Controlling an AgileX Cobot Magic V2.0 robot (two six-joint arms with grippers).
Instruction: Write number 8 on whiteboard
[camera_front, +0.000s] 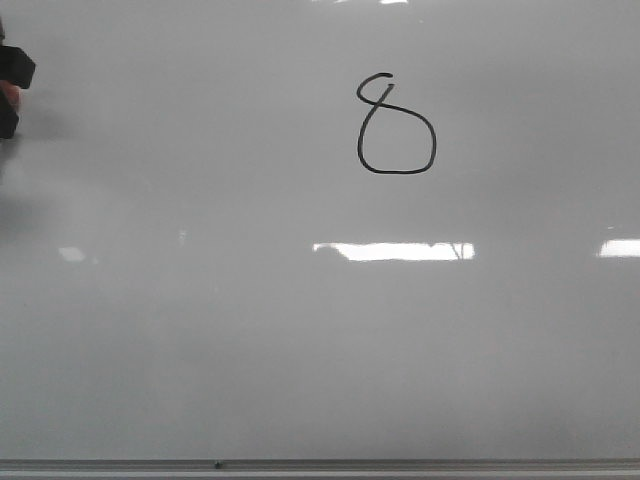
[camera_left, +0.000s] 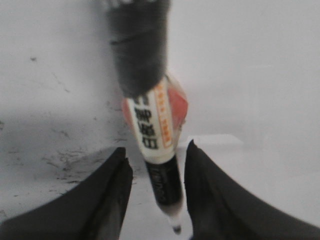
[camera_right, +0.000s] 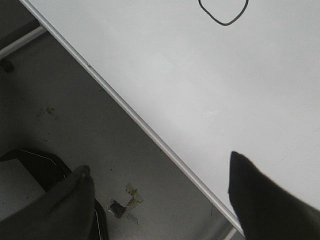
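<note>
The number 8 (camera_front: 395, 128) is drawn in thin black line on the whiteboard (camera_front: 300, 350), upper middle; its round lower loop (camera_right: 223, 12) shows in the right wrist view. My left gripper (camera_front: 10, 88) sits at the board's far left edge. In the left wrist view a marker (camera_left: 155, 135) with a white label and black tape-wrapped end lies between the fingers of the left gripper (camera_left: 156, 147), blurred, with a gap beside one finger. My right gripper (camera_right: 158, 163) is open and empty, straddling the board's metal edge strip (camera_right: 125, 107).
Bright rectangular light reflections (camera_front: 393, 251) lie across the board's middle. The grey edge strip (camera_front: 320, 465) runs along the near side. Beyond it in the right wrist view is grey floor with tape scraps (camera_right: 127, 202) and a dark base (camera_right: 40, 165).
</note>
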